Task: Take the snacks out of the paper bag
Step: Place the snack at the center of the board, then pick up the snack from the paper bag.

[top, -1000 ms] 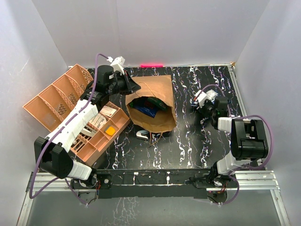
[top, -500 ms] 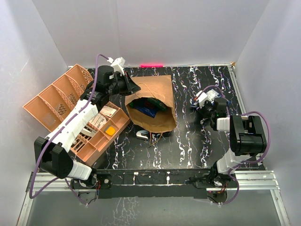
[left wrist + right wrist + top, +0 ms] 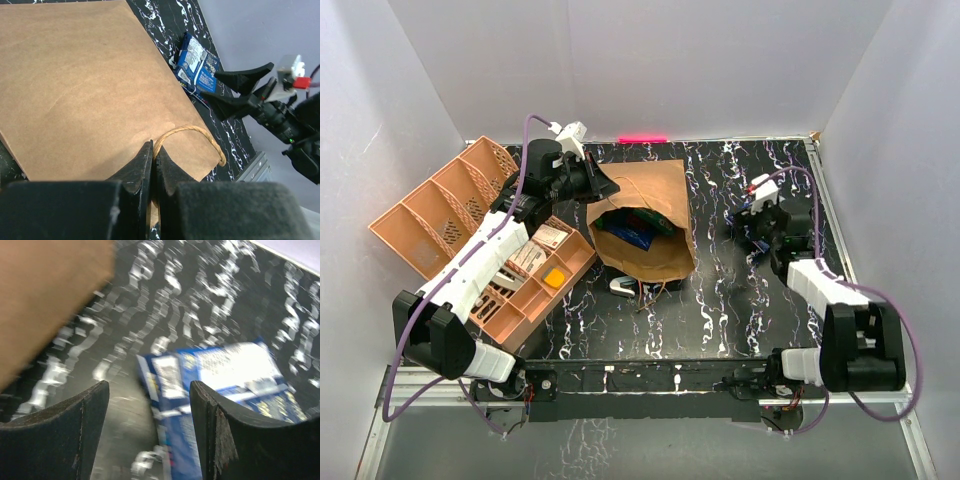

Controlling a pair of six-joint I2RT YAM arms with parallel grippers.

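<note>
The paper bag [image 3: 655, 190] lies on its side on the black marbled table, mouth towards the near edge. Inside its mouth show a dark blue packet [image 3: 626, 232] and a green one [image 3: 658, 222]. My left gripper [image 3: 603, 186] is shut on the bag's twisted loop handle [image 3: 192, 131] at the rim. In the left wrist view its jaws [image 3: 155, 148] pinch the handle's end. Right of the bag, a blue snack packet [image 3: 225, 375] lies flat on the table, also seen as the blue packet [image 3: 197, 65]. My right gripper [image 3: 149, 387] hangs open just over it, touching nothing.
An orange divided tray [image 3: 440, 210] with small items stands tilted at the left, under my left arm. A small white packet [image 3: 622, 287] lies on the table by the bag's mouth. Grey walls close the table on three sides.
My right gripper has opened and let go of the blue packet, which now lies on the table. The right arm's elbow has swung towards the near edge. The left arm has not moved.
</note>
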